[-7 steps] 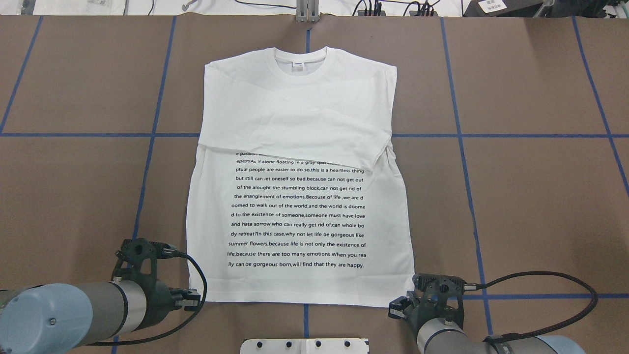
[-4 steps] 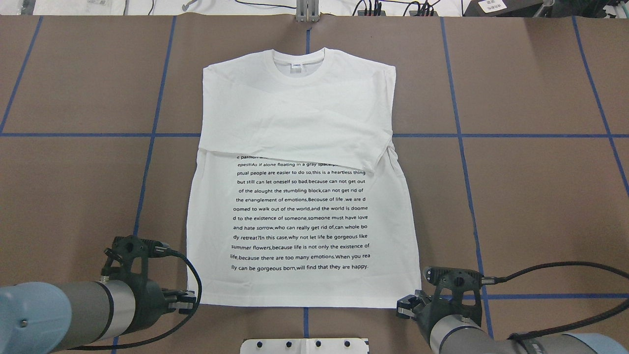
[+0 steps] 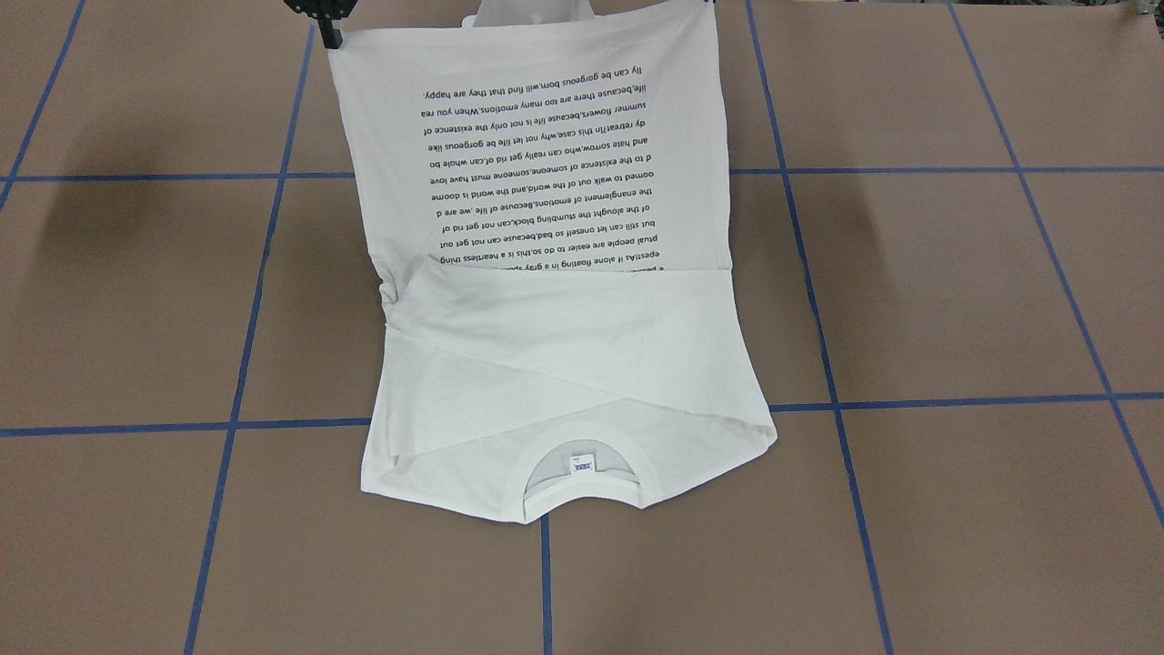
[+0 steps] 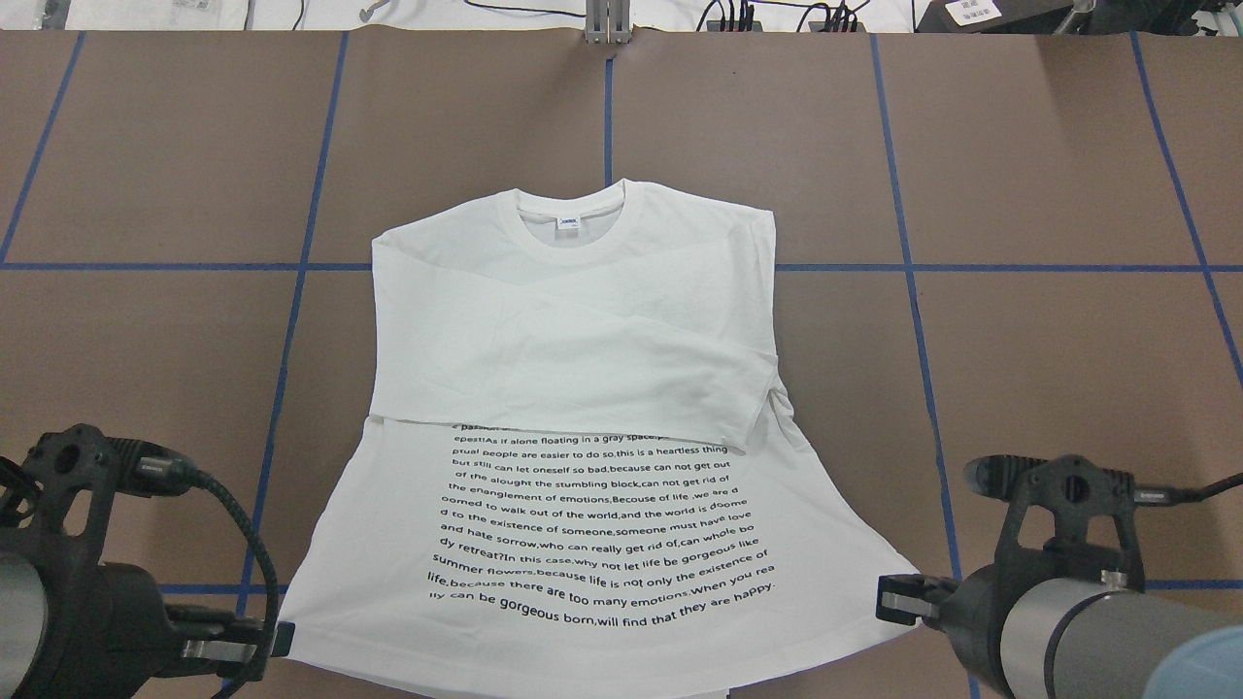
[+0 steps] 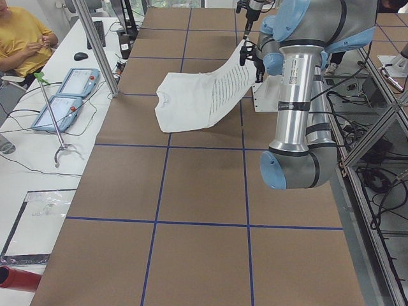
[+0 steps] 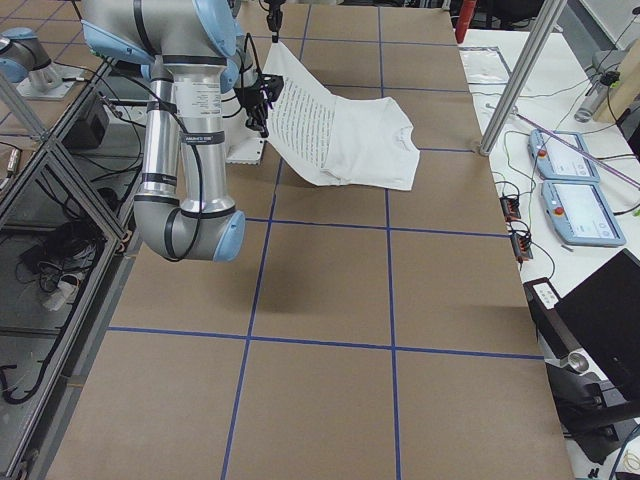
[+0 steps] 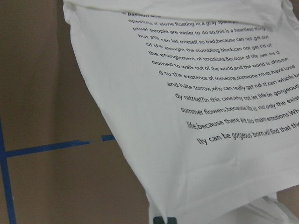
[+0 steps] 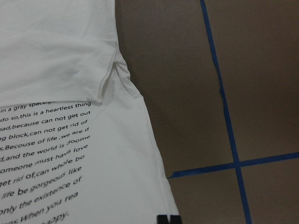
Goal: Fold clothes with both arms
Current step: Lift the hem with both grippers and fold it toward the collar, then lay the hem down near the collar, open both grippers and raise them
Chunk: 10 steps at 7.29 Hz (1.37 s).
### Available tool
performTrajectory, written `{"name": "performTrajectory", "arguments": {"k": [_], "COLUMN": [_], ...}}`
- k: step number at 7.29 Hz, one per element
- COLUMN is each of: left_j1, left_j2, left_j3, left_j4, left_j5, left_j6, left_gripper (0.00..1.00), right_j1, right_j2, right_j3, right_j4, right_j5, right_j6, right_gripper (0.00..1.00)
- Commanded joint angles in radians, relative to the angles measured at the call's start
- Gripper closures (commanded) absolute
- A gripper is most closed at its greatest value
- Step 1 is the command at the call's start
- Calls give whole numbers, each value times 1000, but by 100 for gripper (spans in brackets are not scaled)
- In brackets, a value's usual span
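I hold the white T-shirt (image 4: 573,369) with both grippers. The left gripper (image 4: 277,641) is closed on the hem corner at 7 o'clock of the overhead view. The right gripper (image 4: 893,599) is closed on the hem corner at 5 o'clock. In each wrist view only a small black fingertip shows at the edge of the cloth, so I judge the bite is shallow.

Both side views show the hem end, with the printed text (image 4: 602,544), up in the air. From there the cloth slopes down toward 12 o'clock. The collar (image 4: 573,204) and the sleeves (image 4: 583,340), folded across the chest, lie on the brown table (image 4: 1068,194).

I think the shirt is very light and soft, with no stiffness of its own. The hem bows a little between the grippers, and I expect more sag if they come nearer to each other. The corners are the good place to hold, because the hem seam is doubled there and gives the fingers more to pinch.

The next move is probably to carry the hem toward the collar. The part on the table may slide, and the loose sleeves may shift, so I would go slowly and keep the hem stretched.
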<state>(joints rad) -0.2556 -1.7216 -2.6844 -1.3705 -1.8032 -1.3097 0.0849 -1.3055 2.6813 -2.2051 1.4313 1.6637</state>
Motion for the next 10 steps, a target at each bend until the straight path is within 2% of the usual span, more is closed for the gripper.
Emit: {"name": "performTrajectory", "arguments": {"k": [1,3,5,6,7,8,9,10], "left_j1": [-161,-394,-516,-545,-554,-554,-554,-556], "left_j2": [-172,-208,-298,-338,-370,-387,-401,-424], "left_j3": [139,225,398,484,599,742,896,999], "left_j4": [88,90,84,70,17,-139,-291,-382], "left_j5": [-25,-33,-28,-27,-13,37,41,74], "left_j6": [178,375,460,463,461,461,461,461], "left_gripper": [100,100,100,100,100,100,100,100], "right_j1": [207,429,489,505,522,548,573,605], "right_j2": [168,245,377,393,394,400,435,460], "right_j3": [-99,-234,-442,-531,-634,-725,-821,-924], "right_j4": [-94,-79,-23,76,184,279,339,411], "right_j5": [52,164,156,155,152,152,152,152], "right_j6": [-195,-367,-387,-387,-389,-397,-462,-478], "right_gripper": [100,100,100,100,100,100,100,100]}}
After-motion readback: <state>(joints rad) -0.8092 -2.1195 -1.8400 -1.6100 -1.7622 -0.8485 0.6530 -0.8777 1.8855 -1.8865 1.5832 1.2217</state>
